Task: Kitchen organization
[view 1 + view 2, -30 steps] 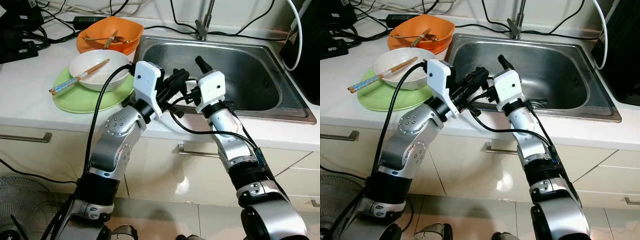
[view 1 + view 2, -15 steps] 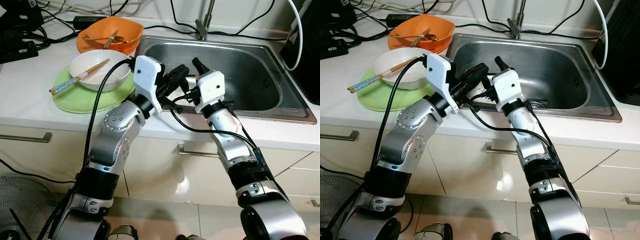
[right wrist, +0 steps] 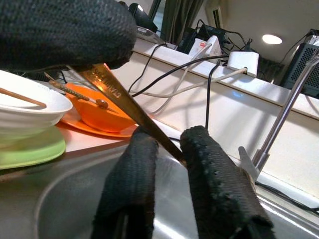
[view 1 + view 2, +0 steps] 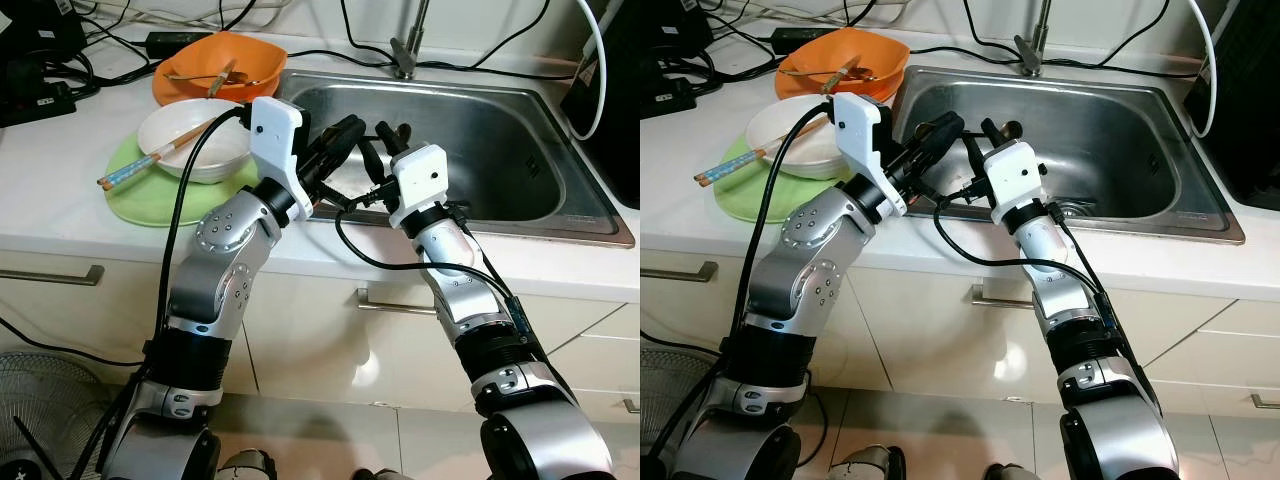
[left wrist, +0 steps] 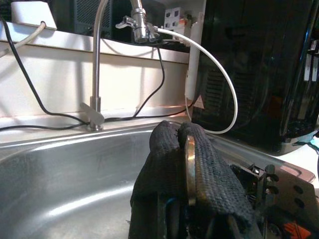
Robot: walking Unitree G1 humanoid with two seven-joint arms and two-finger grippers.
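Over sink (image 4: 520, 150): left gripper (image 4: 345, 130) fingers pinch thin metal utensil (image 3: 124, 107); right gripper (image 4: 390, 135) fingers close round same utensil, prob. hand-over.

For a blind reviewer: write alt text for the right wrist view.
A thin golden metal utensil runs diagonally between two black cloth-covered end effectors: the right end effector brackets its lower end, the left end effector pinches its upper end. Behind lie a steel sink, an orange bowl and a white bowl on a green plate.
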